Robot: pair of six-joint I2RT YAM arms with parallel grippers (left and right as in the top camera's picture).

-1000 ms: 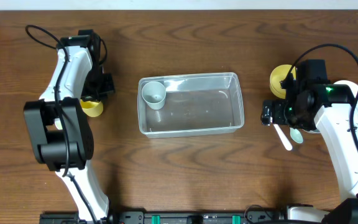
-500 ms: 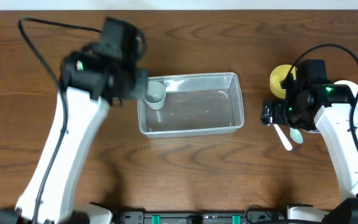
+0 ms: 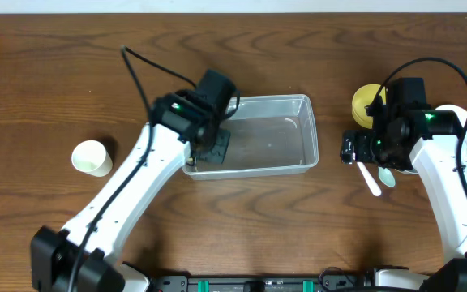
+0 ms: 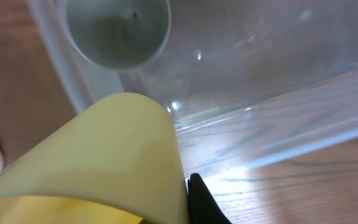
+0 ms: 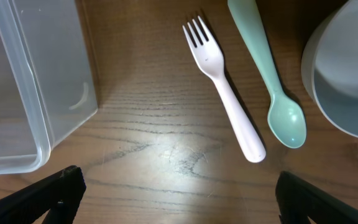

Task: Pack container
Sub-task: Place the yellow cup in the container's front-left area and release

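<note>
Container [image 3: 274, 134] sits mid-table, long side running left-right. The left gripper [image 3: 211, 146] is over its left end, jaws clamped on a yellow cup [image 4: 104, 162] that hangs over the near wall, next to a grey cup [image 4: 117, 28] standing in the corner of the container. The right gripper [image 5: 179, 190] is spread wide and holds nothing, over bare wood just right of the container, with a white fork [image 5: 225, 102], green spoon [image 5: 272, 81] and white bowl [image 5: 347, 68] ahead of it; a yellow bowl [image 3: 367, 104] sits near that arm, and a pale cup [image 3: 92, 158] is well left of the container.
</note>
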